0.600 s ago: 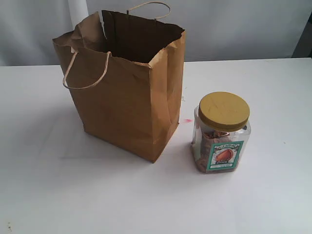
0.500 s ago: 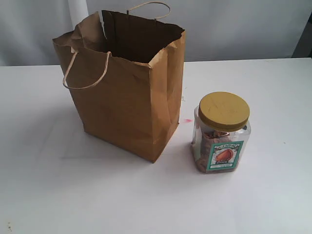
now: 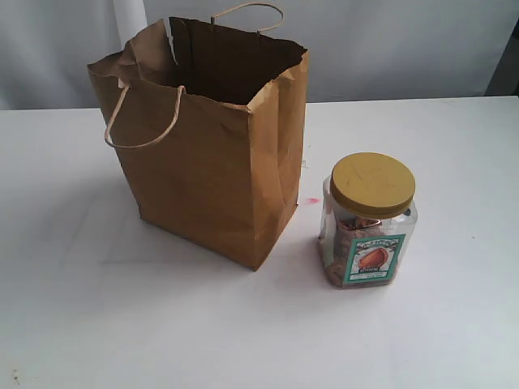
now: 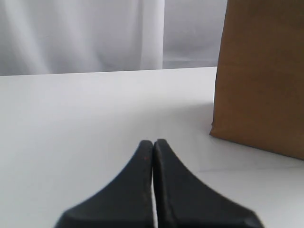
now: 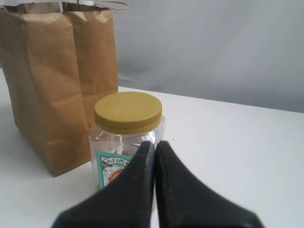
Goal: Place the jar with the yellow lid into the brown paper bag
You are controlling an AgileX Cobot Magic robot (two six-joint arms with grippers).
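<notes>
white table (image 3: 454, 146): open bag (image 3: 203, 178), jar (image 3: 369, 223) (brown contents)

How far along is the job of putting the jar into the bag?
Done: nothing yet; the jar stands on the table beside the bag, apart from it. The bag is upright and open. In hand: nothing; the left gripper and right gripper are both shut and empty. Still to do: grasp the jar, lift it, lower it into the bag.
</notes>
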